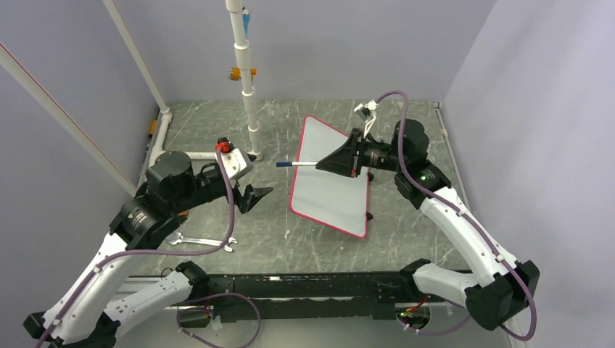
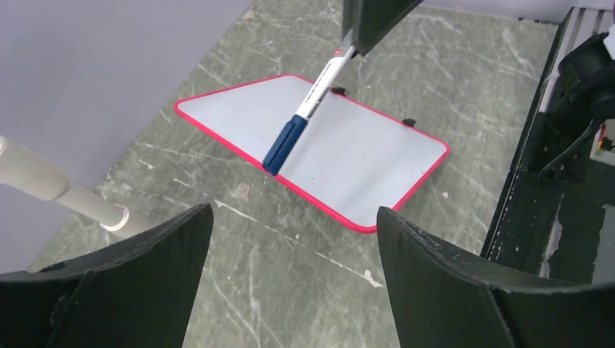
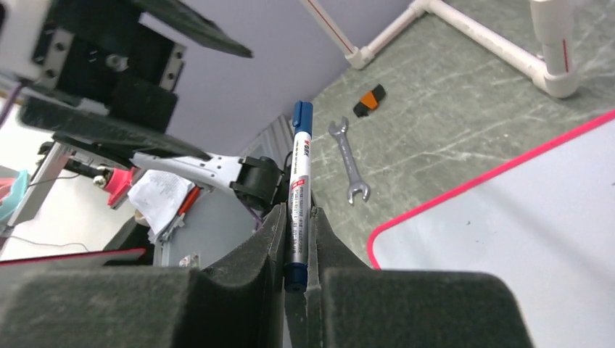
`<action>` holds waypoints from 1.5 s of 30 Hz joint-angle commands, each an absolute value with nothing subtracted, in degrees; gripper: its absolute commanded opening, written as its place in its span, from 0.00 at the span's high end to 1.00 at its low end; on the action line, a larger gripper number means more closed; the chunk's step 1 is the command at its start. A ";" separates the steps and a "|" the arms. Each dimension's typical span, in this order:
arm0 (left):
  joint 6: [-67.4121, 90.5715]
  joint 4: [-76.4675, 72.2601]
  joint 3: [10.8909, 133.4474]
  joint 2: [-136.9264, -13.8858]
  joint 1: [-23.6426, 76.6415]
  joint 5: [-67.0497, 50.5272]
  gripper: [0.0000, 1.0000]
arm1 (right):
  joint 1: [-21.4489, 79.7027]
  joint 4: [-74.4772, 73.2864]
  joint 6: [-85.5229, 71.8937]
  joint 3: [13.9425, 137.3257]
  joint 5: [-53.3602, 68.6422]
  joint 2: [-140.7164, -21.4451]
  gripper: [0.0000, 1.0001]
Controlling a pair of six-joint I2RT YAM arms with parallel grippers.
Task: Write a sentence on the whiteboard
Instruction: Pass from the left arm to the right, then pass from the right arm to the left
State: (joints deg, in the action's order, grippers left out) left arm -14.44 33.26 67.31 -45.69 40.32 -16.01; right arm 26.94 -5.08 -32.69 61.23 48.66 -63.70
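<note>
Grey-green, white-veined worktop [image 1: 304,246] is seen from above, with both arms bolted at its near edge. Toward the left side, the left gripper [image 1: 254,197] is held above the surface with its jaws spread wide and nothing between them; in the left wrist view the two black fingers [image 2: 145,283] are seen far apart, framing bare worktop. A silver open-ended wrench [image 1: 205,241] is laid flat near the near edge, left of centre, just beside the left arm and touched by neither gripper. Farther back, a white pipe post [image 1: 249,94] is stood upright near the far edge, left of the board.

Right of that, a marker [image 1: 296,164] with a white barrel and a blue cap is held roughly level above the worktop, its capped end pointed at the left gripper and well apart from it. The barrel is clamped between the closed jaws of the right gripper [image 1: 320,164], as is shown plainly in the right wrist view.

The whiteboard [image 1: 330,196], red-rimmed with rounded corners, is laid on the worktop right of centre, skewed so that one corner is turned to the near edge. Its face is seen as plain white, and the right gripper is hung above its far half.
</note>
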 commanded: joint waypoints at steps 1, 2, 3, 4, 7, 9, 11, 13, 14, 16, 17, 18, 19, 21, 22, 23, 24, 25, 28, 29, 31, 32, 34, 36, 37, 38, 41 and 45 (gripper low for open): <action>-9.05 22.46 65.06 -46.09 33.32 -32.42 0.13 | 26.43 4.40 -37.40 58.89 52.91 -60.31 1.00; -7.91 20.57 64.82 -46.45 31.83 -34.98 0.13 | 26.44 6.04 -38.40 58.21 52.95 -59.51 1.00; -7.06 19.06 64.72 -46.79 30.72 -37.03 0.14 | 26.43 7.68 -39.39 57.66 53.11 -58.75 1.00; -6.17 17.43 64.68 -47.18 29.57 -39.05 0.15 | 26.42 8.96 -40.13 57.33 53.44 -57.89 1.00; -3.84 13.09 64.46 -48.20 27.14 -44.44 0.16 | 26.38 11.09 -41.65 57.41 54.42 -56.92 1.00; -3.01 11.39 64.94 -49.29 26.90 -47.64 0.18 | 26.40 11.78 -42.15 57.62 54.46 -56.60 1.00; -2.92 11.52 66.09 -50.80 26.85 -50.56 0.21 | 26.38 13.26 -43.15 57.33 54.73 -56.51 1.00; -3.13 11.97 66.92 -52.14 26.89 -52.46 0.27 | 26.35 14.71 -44.17 57.10 55.04 -56.50 1.00; -3.05 11.83 66.91 -52.46 26.83 -53.10 0.30 | 26.36 15.52 -44.88 56.98 55.33 -56.67 1.00; -2.32 10.11 65.79 -52.55 26.88 -54.50 0.36 | 26.37 16.39 -45.26 57.10 55.80 -57.05 1.00; -1.90 9.39 65.45 -52.62 26.89 -55.49 0.40 | 26.39 16.57 -45.34 57.25 56.08 -57.25 1.00; -1.70 8.92 65.31 -52.62 26.89 -55.96 0.42 | 26.37 16.61 -45.32 57.41 56.22 -57.41 1.00; -1.67 8.87 65.45 -52.72 26.89 -56.25 0.44 | 26.36 16.54 -45.16 57.60 56.29 -57.59 1.00; -1.81 9.24 65.76 -52.91 26.89 -56.46 0.48 | 26.35 16.59 -45.11 57.89 56.61 -57.87 1.00; -2.01 9.57 66.09 -52.91 26.89 -56.43 0.49 | 26.38 16.75 -45.17 57.92 56.82 -58.06 1.00; -2.22 9.84 66.31 -52.95 26.89 -56.46 0.49 | 26.40 16.86 -45.27 57.92 57.05 -58.17 1.00; -2.39 10.13 66.57 -52.99 26.87 -56.57 0.50 | 26.44 17.02 -45.34 57.88 57.24 -58.40 1.00; -2.50 10.33 66.76 -53.04 26.89 -56.64 0.50 | 26.38 17.13 -45.45 57.79 57.37 -58.52 1.00; -2.71 10.63 67.07 -53.24 26.89 -56.65 0.53 | 26.32 17.48 -45.68 57.49 57.39 -58.85 1.00; -2.72 10.63 67.06 -53.31 26.89 -56.52 0.54 | 26.42 17.55 -45.81 57.40 57.37 -58.90 1.00; -2.54 10.38 66.86 -53.44 26.89 -56.24 0.57 | 26.43 17.75 -45.81 57.31 57.47 -59.04 1.00; -2.35 9.90 66.75 -53.48 26.88 -55.90 0.61 | 26.38 17.76 -45.84 57.31 57.48 -59.06 1.00; -1.93 9.28 66.54 -53.52 26.89 -55.19 0.68 | 26.40 17.82 -45.86 57.30 57.71 -59.12 1.00; -1.21 8.20 66.30 -53.43 26.88 -54.44 0.81 | 26.40 18.07 -45.95 57.18 58.10 -59.15 1.00; -0.85 7.69 66.30 -53.48 26.89 -53.99 0.91 | 26.45 18.17 -45.89 57.09 58.36 -59.23 1.00; -0.51 7.42 66.39 -53.63 26.85 -53.74 0.98 | 26.43 18.21 -45.81 57.00 58.62 -59.35 1.00; -0.42 7.91 67.52 -54.57 26.89 -53.71 1.00 | 26.45 16.71 -44.39 57.44 60.28 -60.12 0.92; -0.39 12.00 70.49 -56.31 26.88 -54.65 1.00 | 26.35 14.01 -40.46 59.12 59.35 -60.24 0.22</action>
